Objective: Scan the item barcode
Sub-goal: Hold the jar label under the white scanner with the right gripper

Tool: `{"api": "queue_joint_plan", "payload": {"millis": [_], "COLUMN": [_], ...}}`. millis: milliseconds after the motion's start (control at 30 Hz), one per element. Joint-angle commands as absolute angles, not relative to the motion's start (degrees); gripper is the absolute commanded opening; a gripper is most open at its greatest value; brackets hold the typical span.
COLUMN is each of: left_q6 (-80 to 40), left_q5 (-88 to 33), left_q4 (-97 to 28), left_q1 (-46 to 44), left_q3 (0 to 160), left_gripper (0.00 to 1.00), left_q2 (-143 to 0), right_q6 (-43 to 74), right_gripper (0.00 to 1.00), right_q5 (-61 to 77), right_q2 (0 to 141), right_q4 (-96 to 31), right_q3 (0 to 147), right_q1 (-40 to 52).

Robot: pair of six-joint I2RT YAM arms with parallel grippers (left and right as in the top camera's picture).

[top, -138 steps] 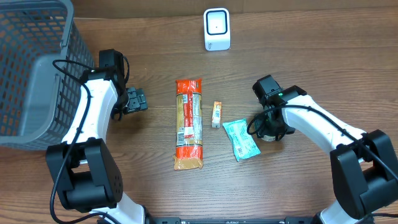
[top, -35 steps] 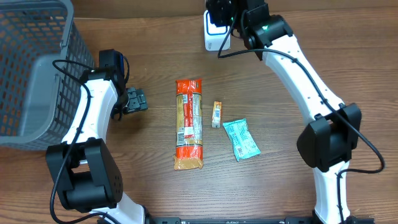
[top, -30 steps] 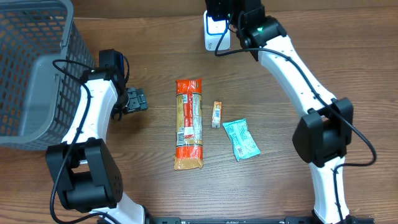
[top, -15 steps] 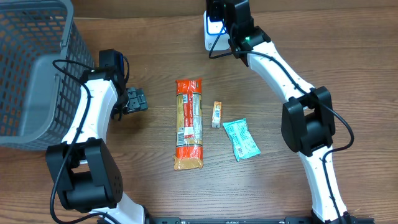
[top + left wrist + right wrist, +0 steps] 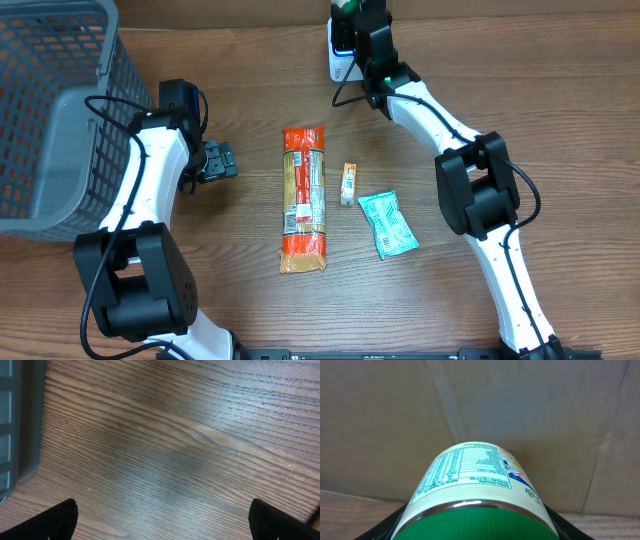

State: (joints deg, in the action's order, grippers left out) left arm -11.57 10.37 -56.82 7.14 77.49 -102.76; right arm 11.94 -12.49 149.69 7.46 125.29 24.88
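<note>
Right wrist, green-lidded jar (image 5: 472, 485) gripped between the jaws, nutrition label upward

Dark wood with open grain is seen on the bench (image 5: 175, 435), fairly matt. The basket (image 5: 50, 110) looks moulded from dull grey plastic. The jar (image 5: 470, 467) is wrapped in a smooth printed label and capped by a glossy green lid (image 5: 475, 522). Shiny crinkled film is seen on the teal packet (image 5: 387, 224) and the orange pack (image 5: 304, 200).

Green-lidded jar (image 5: 470, 467), nutrition label up, held beside the white scanner (image 5: 341, 62).
</note>
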Motion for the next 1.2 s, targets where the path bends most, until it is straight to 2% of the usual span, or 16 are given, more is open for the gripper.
{"api": "queue_joint_plan", "payload": {"millis": [0, 533, 767, 900, 1167], "left_q6": [-10.7, -10.7, -10.7, -10.7, -10.7], "left_q5": [10.9, 10.9, 10.9, 10.9, 10.9], "left_q4": [-56.7, -56.7, -56.7, -56.7, -56.7], "left_q1": [7.1, 7.1, 7.1, 7.1, 7.1], "left_q3": [77.7, 77.7, 77.7, 77.7, 77.7], "left_gripper": [1.00, 1.00, 1.00, 1.00, 1.00], "left_q2": [-101.6, -101.6, -101.6, -101.6, -101.6], "right_q6": [11.9, 11.9, 11.9, 12.0, 17.0], "right_gripper": [0.04, 0.04, 0.08, 0.04, 0.04], "right_q5": [-13.8, -16.5, -16.5, -16.4, -16.4], "right_q2": [149.7, 149.7, 149.7, 149.7, 149.7], "right_q4": [8.8, 8.2, 7.9, 7.6, 5.9], "right_q3": [126.1, 126.0, 126.0, 126.0, 126.0], "right_q1": [25.0, 25.0, 25.0, 25.0, 25.0]}}
